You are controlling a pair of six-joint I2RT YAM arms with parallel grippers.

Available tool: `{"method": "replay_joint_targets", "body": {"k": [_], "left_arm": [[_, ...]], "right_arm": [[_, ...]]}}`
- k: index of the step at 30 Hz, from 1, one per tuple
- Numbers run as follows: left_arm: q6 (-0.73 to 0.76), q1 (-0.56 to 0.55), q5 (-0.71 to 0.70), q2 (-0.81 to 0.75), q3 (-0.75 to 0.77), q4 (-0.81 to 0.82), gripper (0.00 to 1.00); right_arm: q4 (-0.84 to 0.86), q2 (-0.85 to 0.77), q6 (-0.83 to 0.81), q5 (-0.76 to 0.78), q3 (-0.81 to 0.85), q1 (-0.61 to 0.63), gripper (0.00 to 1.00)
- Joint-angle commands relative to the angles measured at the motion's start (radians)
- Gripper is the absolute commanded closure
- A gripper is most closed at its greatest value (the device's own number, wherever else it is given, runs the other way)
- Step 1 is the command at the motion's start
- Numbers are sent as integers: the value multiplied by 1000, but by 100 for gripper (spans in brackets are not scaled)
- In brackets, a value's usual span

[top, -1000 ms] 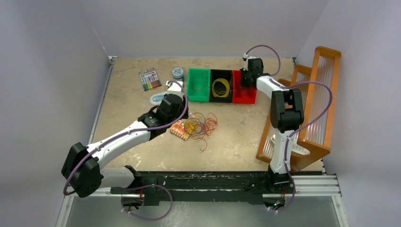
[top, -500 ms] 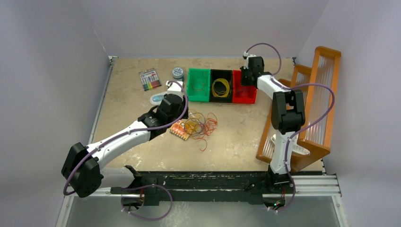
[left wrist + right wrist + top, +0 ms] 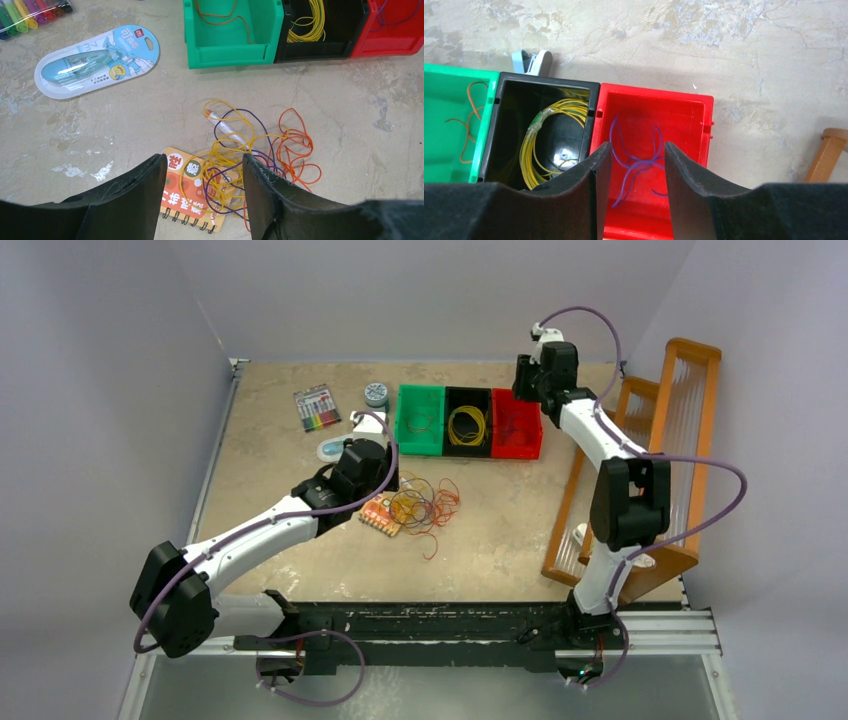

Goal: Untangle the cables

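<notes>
Grey walls close in the beige table [image 3: 500,530] at the left, back and right. Bare surface lies along its left edge and in front of the bins. A marker set [image 3: 317,408] and a packaged correction tape [image 3: 97,60] lie at the back left.

The left gripper [image 3: 203,162] hangs by the far edge of a small orange notebook [image 3: 192,195]. Its fingers are spread wide and grip nothing. Just beside them is the tangle of cables [image 3: 250,150]: yellow, purple and orange loops, partly on the notebook.

Behind stand the green bin [image 3: 420,420] with an orange strand, the black bin [image 3: 467,422] with a yellow coil, and the red bin [image 3: 516,425] with a purple strand. The right gripper [image 3: 636,150] hovers above the red bin, fingers apart and empty. A wooden rack [image 3: 665,460] crowds the right edge.

Since a second ago the right arm has lifted its wrist back from the red bin and its elbow has swung nearer. The left arm and the tangle are unchanged.
</notes>
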Motion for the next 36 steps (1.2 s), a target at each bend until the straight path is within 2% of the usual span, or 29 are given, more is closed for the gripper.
{"method": "replay_joint_targets", "body": {"k": [1, 6, 12, 15, 23, 27, 29, 32, 36], "left_arm": [[7, 4, -17, -24, 40, 17, 43], [8, 4, -17, -25, 41, 15, 43], [7, 3, -1, -16, 48, 18, 44], [8, 4, 9, -16, 51, 17, 43], [-14, 3, 70, 1, 20, 62, 43], [-26, 3, 66, 42, -1, 99, 43], [-21, 4, 69, 55, -19, 125, 43], [-10, 4, 92, 70, -56, 185, 43], [21, 3, 92, 109, -83, 189, 43]], "right_arm": [[9, -76, 56, 26, -54, 6, 56], [-33, -119, 103, -4, -132, 7, 60], [-34, -115, 117, -33, -179, 8, 74], [4, -137, 114, -83, -200, 9, 77], [296, -345, 43, -380, -380, 12, 67], [321, -368, -16, -533, -405, 42, 63], [283, -358, -69, -552, -395, 83, 62], [222, -328, -151, -492, -374, 168, 61], [240, -309, -141, -498, -394, 208, 60]]}}
